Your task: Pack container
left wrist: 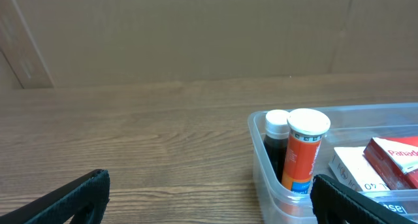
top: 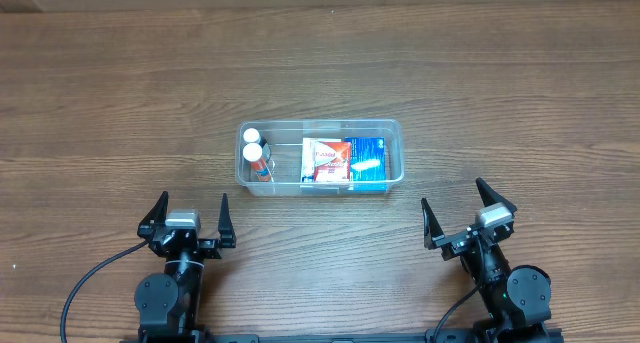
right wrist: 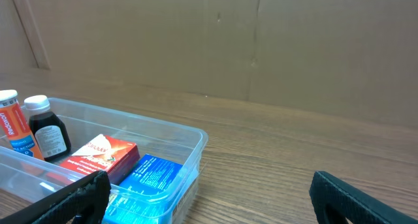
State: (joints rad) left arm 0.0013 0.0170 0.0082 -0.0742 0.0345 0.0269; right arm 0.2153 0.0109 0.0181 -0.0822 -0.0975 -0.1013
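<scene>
The clear plastic container (top: 392, 131) sits mid-table. Inside it stand an orange tube (top: 254, 160) and a dark bottle (top: 251, 137) at the left end, with a white box (top: 311, 158), a red box (top: 332, 159) and a blue box (top: 369, 159) lying to their right. My left gripper (top: 188, 217) is open and empty, near the front edge, left of the container. My right gripper (top: 468, 214) is open and empty, front right of it. The left wrist view shows the container (left wrist: 261, 160), tube (left wrist: 304, 152) and bottle (left wrist: 276, 144). The right wrist view shows the container (right wrist: 196, 142), red box (right wrist: 101, 157) and blue box (right wrist: 147, 181).
A brown cardboard wall (left wrist: 196, 34) rises behind the table's far edge. The wooden tabletop (top: 120, 103) spreads around the container on all sides. Black cables (top: 85, 283) trail from the arm bases at the front.
</scene>
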